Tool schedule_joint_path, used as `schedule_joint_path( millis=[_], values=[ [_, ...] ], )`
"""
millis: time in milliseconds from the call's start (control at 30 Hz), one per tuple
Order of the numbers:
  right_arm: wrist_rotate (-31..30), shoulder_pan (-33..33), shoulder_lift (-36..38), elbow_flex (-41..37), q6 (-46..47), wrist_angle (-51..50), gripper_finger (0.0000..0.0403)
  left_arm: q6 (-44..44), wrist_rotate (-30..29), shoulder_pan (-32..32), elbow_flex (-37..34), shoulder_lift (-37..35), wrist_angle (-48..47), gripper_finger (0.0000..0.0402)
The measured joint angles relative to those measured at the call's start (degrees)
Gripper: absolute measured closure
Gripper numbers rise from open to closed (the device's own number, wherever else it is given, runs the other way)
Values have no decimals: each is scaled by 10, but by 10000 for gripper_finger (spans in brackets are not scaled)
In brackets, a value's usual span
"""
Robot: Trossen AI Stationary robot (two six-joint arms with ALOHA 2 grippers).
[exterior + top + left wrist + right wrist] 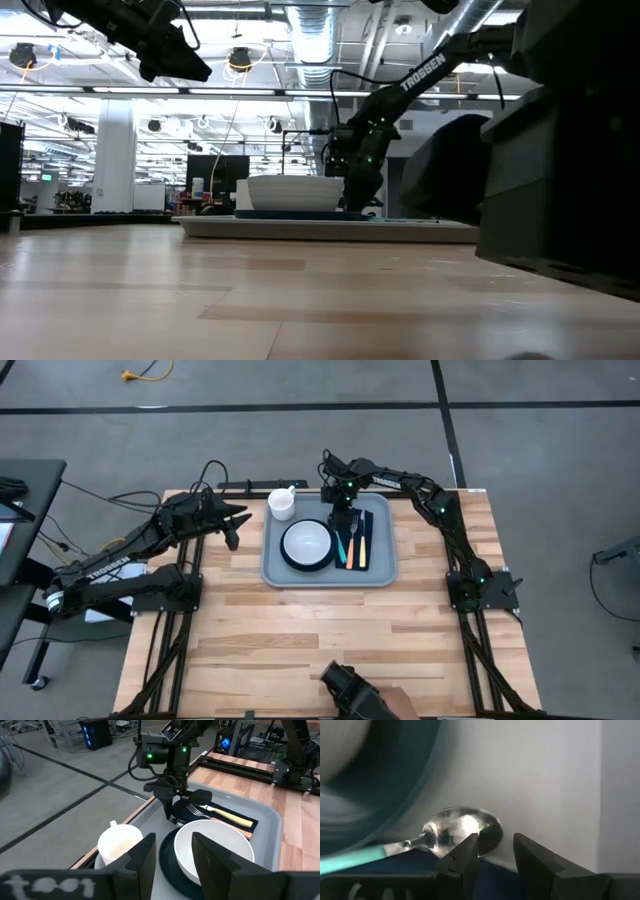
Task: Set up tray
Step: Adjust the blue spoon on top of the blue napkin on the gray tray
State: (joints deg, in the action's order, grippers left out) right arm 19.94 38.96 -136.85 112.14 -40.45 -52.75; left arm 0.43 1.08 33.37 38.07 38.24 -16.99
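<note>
The grey-blue tray [385, 572] lies on the table's far middle. On it a white bowl [306, 542] sits on a dark teal plate [291, 560], beside a navy napkin [376, 536] carrying a fork [198, 812] and yellow and orange handles [352, 550]. A teal-handled spoon [462, 831] lies with its bowl on the tray floor, just past the napkin's edge. A white cup [283, 503] stands at the tray's far left corner. My right gripper [495, 851] points down, open, at the spoon's bowl. My left gripper [172, 857] hangs open, raised, left of the tray. My right gripper comes from above at the spoon's bowl [445, 827], at the napkin's far end. One finger [465, 852] stands in front of the bowl's rim; whether it touches the spoon I cannot tell. The spoon lies flat on the tray.
A black bar [245, 486] runs along the table's far edge. A dark camera housing [350, 690] sits at the near edge. Bare wood [320, 630] spreads between the tray and the near edge. The arm bases stand at the left [165, 585] and right [480, 585] edges.
</note>
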Motion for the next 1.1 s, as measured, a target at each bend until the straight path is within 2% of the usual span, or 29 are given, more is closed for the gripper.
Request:
schedule_joint_path(
  millis=[800,1100],
  values=[
    [-5,-3,-1,0,4,-3,286,3,-1,0,0,0,2,287],
    [-8,1,-1,0,21,-4,332,5,-2,0,0,0,2,287]
  ],
)
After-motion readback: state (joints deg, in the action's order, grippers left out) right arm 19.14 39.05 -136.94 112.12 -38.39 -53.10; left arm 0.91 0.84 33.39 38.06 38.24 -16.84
